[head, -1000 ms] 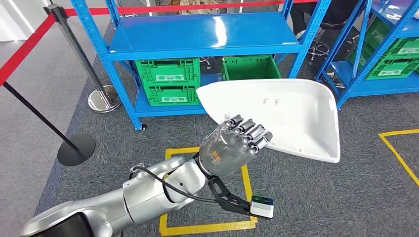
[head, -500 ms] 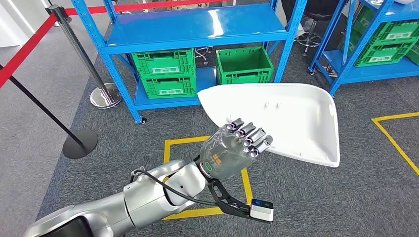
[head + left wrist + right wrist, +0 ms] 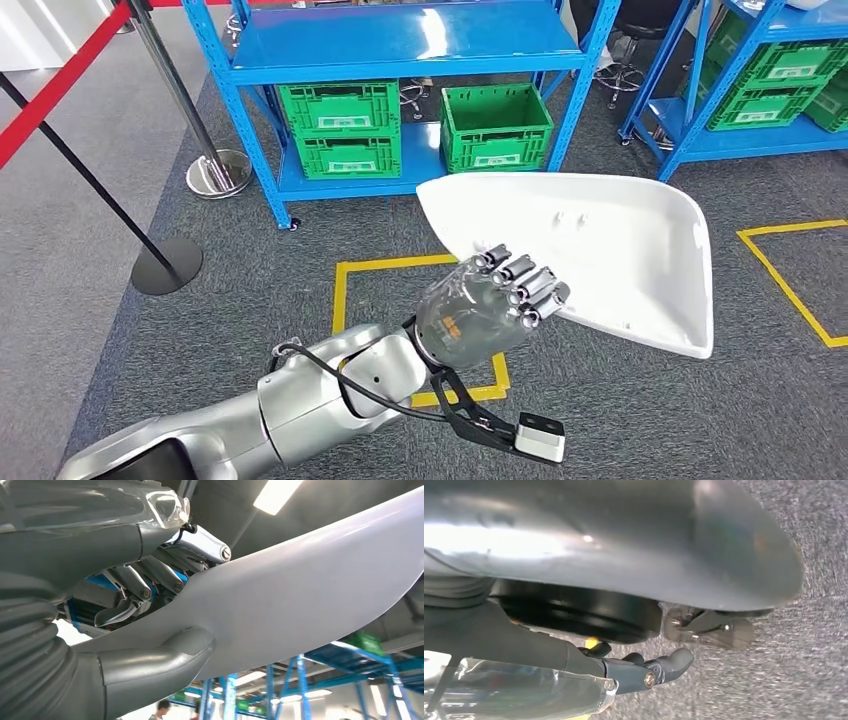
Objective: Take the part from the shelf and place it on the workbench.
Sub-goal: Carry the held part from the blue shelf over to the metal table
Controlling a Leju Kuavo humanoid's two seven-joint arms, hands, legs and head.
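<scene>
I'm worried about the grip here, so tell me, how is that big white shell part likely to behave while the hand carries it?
The white part looks like a thin, rigid moulded shell, so probably light for its size. Its glossy surface could be slippery. The left hand grips only one edge, thumb beneath and fingers above, so the long overhang may sag or swing.

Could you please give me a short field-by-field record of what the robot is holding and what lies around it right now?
held item: white part, large curved shell
holder: left hand, fingers over the part's near edge, thumb beneath
right hand: fingers open, nothing seen in it
part position: in the air above grey carpet
behind: blue shelf with green crates on its lower level
floor: yellow taped square
</scene>
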